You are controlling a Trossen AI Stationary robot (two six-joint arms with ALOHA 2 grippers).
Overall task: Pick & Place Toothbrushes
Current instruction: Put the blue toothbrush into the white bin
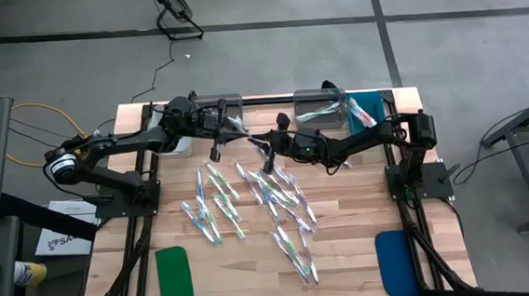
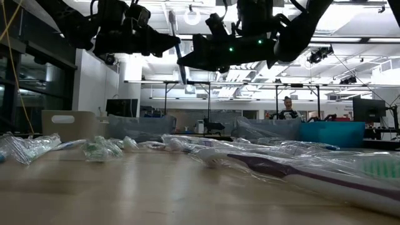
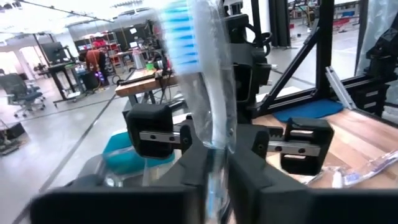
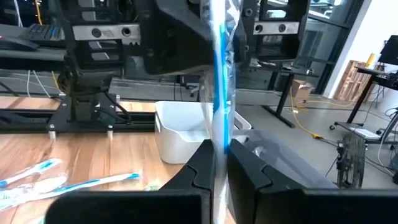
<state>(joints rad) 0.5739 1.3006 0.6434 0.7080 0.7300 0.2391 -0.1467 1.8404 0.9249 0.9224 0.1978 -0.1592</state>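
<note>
One clear-wrapped toothbrush point(image 2: 178, 50) with blue bristles stands upright in the air above the table's far middle. Both grippers are shut on it. My left gripper point(image 2: 174, 42) reaches it from the table's left, and my right gripper point(image 2: 185, 62) from the right, a little lower on the brush. In each wrist view the other gripper shows right behind the brush. Many more wrapped toothbrushes point(image 1: 250, 205) lie flat and scattered on the wooden table's middle. My left gripper pinches the toothbrush's handle point(image 3: 214, 146) between its two fingers, below the blue bristle head point(image 3: 180, 37). The fingers point level and lie across the brush. It stands upright, clear of the table. My right gripper pinches the same handle point(image 4: 219, 140) between its two fingers, lower down than the left one. Its fingers also point level, from the table's right, across the brush. The wrapped brush rises upright above them.
A white bin point(image 1: 175, 143) stands at the far left. Two grey bins point(image 1: 219, 104) point(image 1: 322, 102) and a teal bin point(image 1: 366, 111) line the far edge. A green pad point(image 1: 174, 277) and a blue pad point(image 1: 394, 262) lie near the front edge.
</note>
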